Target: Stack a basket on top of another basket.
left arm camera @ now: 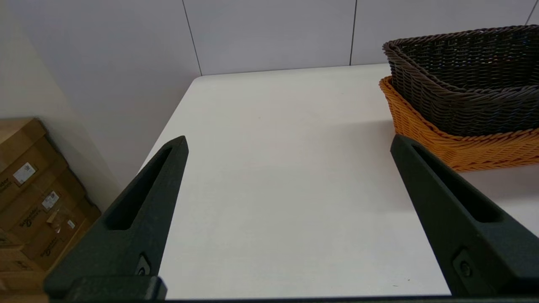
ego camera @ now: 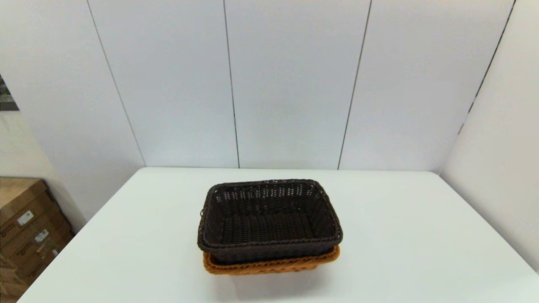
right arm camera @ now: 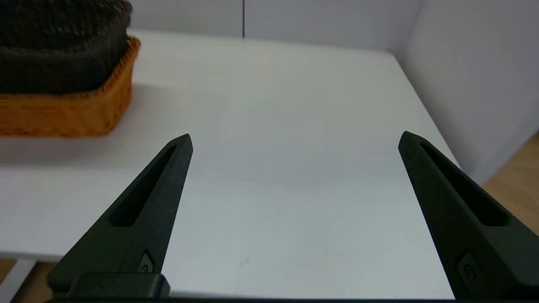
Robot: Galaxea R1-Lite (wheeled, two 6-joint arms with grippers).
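While nested in the orange-tan rectangular woven wicker basket [ego camera: 269,266], sat upright near the middle of the white table [ego camera: 421,235]: the dark brown rectangular woven wicker basket [ego camera: 269,219], its rim well above the orange braided rim. Seen of the orange basket from the head view: only its near edge and corners. Hovered low over the table's near left part, well apart from the stack: left gripper [left arm camera: 288,141], fingers spread wide, nothing held. Hovered over the near right part, likewise apart: right gripper [right arm camera: 294,139], spread wide, empty. Stacked beside the table's left: brown cardboard boxes [ego camera: 25,227].
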